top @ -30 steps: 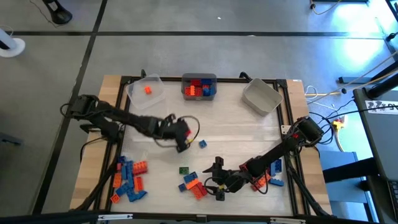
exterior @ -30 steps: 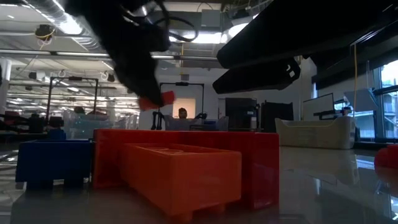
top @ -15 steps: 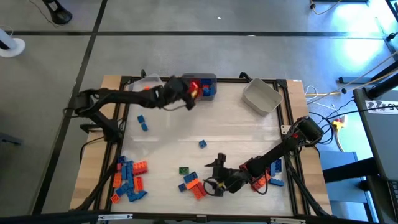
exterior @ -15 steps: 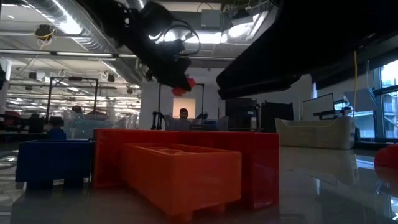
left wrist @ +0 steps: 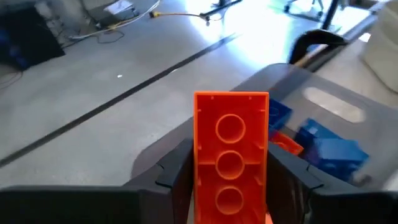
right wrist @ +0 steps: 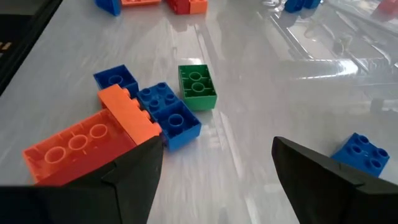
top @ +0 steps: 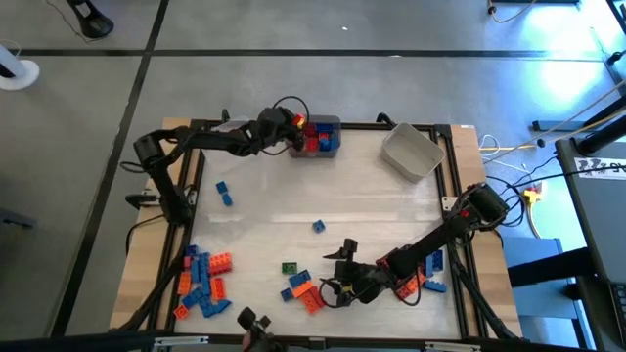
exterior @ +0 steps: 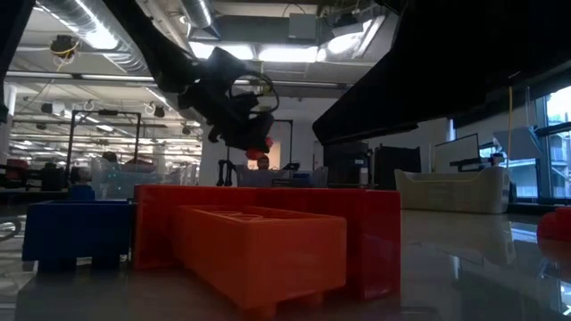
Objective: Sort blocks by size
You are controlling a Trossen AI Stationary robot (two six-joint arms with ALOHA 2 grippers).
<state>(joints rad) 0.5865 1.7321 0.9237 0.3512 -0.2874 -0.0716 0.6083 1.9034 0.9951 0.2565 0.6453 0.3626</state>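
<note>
**A:** Up at the far edge, the left gripper [top: 293, 124] hangs by the grey bin [top: 315, 136], fingers clamped on a long orange block [left wrist: 231, 155].

**B:** And the right gripper [top: 337, 277]?

**A:** Low at the near side, jaws spread wide with nothing between them, just beside a cluster of orange, blue and green blocks [right wrist: 155, 115].

**B:** More blocks [top: 201, 282] lie at the near-left corner.

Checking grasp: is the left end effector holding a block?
Yes: left end effector grips an orange block between its fingers.
</note>
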